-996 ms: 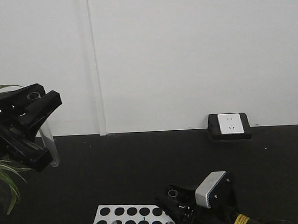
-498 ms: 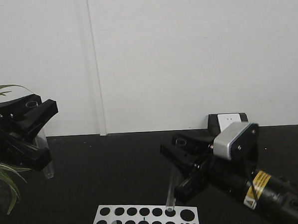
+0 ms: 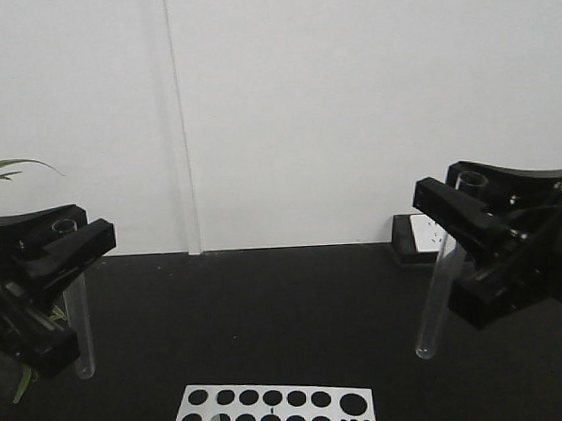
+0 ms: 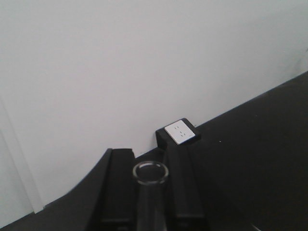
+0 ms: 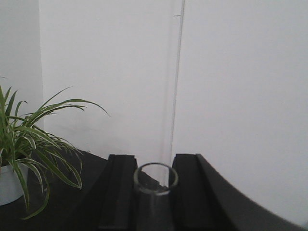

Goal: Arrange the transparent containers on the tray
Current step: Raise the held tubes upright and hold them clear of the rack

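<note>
- Jaws of the left gripper [image 3: 75, 238] are closed onto the left test tube [image 3: 79, 325], pinching it just below its open rim.
- That tube hangs close to upright over the left side of the black surface [image 3: 267, 305]. Its rounded bottom points down.
- In the left wrist view the tube's round rim sits squarely between the two jaws, which press against it on either side.
- Jaws of the right gripper [image 3: 450, 202] are likewise clamped on the right test tube [image 3: 436, 297], near its rim.
- This tube is tilted, with its bottom end slanting in toward the middle of the surface.
- Both tubes seem to hang clear of the surface, though the front view alone does not settle it.
- The two tubes are well apart, one over each side of the surface.
- A white holed rack [image 3: 237, 411] lies at the near edge of the surface, between the two grippers and lower than both.
- A wall socket [image 3: 431, 233] sits at the far edge toward the right, partly hidden behind the right gripper.
- A green plant [image 5: 33, 139] stands at the left edge, behind the left gripper.
</note>
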